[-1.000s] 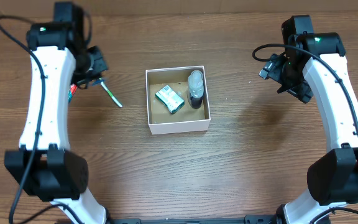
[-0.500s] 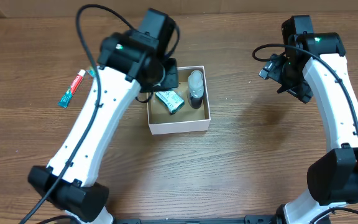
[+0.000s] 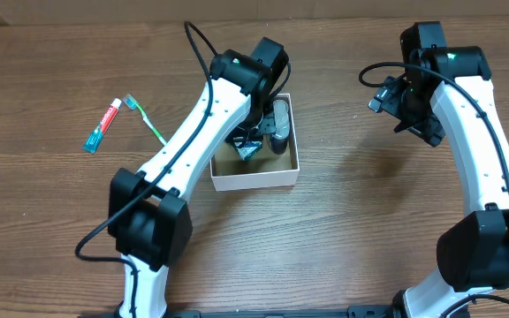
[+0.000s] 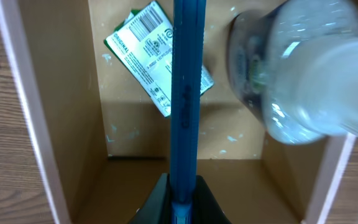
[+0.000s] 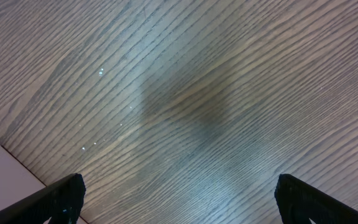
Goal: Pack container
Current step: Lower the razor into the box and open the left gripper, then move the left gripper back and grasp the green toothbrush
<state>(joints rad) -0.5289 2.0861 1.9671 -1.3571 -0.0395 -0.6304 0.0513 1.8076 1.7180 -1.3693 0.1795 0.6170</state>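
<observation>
The container (image 3: 254, 182), a shallow white-walled box with a brown floor, sits mid-table. It holds a green-and-white packet (image 4: 143, 55) and a clear bottle (image 4: 294, 74) with a dark base, lying along its right wall. My left gripper (image 4: 182, 202) is shut on a blue stick-like handle (image 4: 185, 93) and holds it over the box floor (image 4: 129, 137), above the packet. In the overhead view the left gripper (image 3: 251, 134) is inside the box outline. My right gripper (image 5: 179, 199) is open and empty above bare table, right of the box in the overhead view (image 3: 414, 113).
A red-and-teal toothpaste tube (image 3: 102, 126) and a green toothbrush (image 3: 147, 120) lie on the table at the far left. A white corner (image 5: 5, 180) shows at the lower left of the right wrist view.
My left arm has swung from the left side of the table to over the container, carrying the blue handle. The right arm has not moved.
</observation>
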